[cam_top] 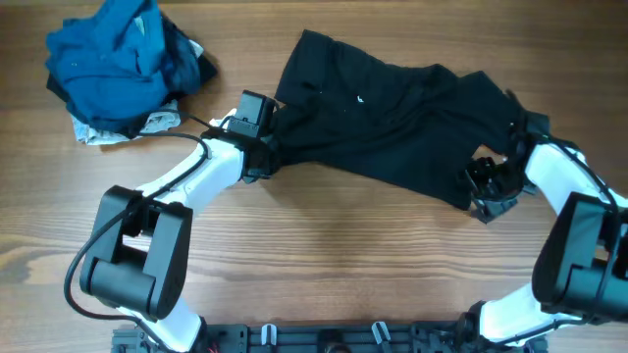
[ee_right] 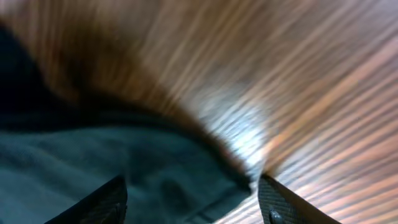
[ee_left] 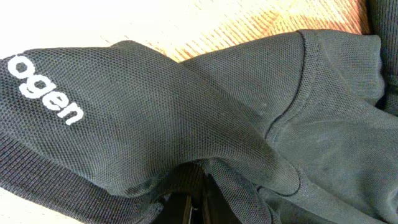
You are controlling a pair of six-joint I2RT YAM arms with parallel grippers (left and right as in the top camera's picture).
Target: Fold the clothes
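black polo shirt [cam_top: 392,118] lies crumpled but roughly spread on the wooden table [cam_top: 324,265], and its long axis runs straight from one gripper to the other, so we have an arm at each end

left gripper [cam_top: 267,149] sits right at its end of the shirt, the whole body of cloth stretching away in front of it. In the wrist view its fingers [ee_left: 189,210] show only as a dark sliver close together, with knit folds bunching out from them, so we read it as closed on a pinch of the shirt. A sleeve with white lettering [ee_left: 43,90] drapes just ahead of them

right gripper [cam_top: 483,181] is at the opposite end, at the near edge of the cloth. Its wrist view is blurred, but both fingers [ee_right: 115,199] stand wide apart with the shirt edge lying between them and bare wood beyond. Spread wide, gripping nothing yet

we judge this as the grab-both-ends stage, no fold made yet. Next move turns on the right gripper closing on that edge; the cloth is already between its jaws, so it needs a close more than a reach. Risk: thin edge slips out

pile of blue clothes [cam_top: 118,59] lies behind the left gripper, on the side away from the shirt, apart from both, well away from the right one
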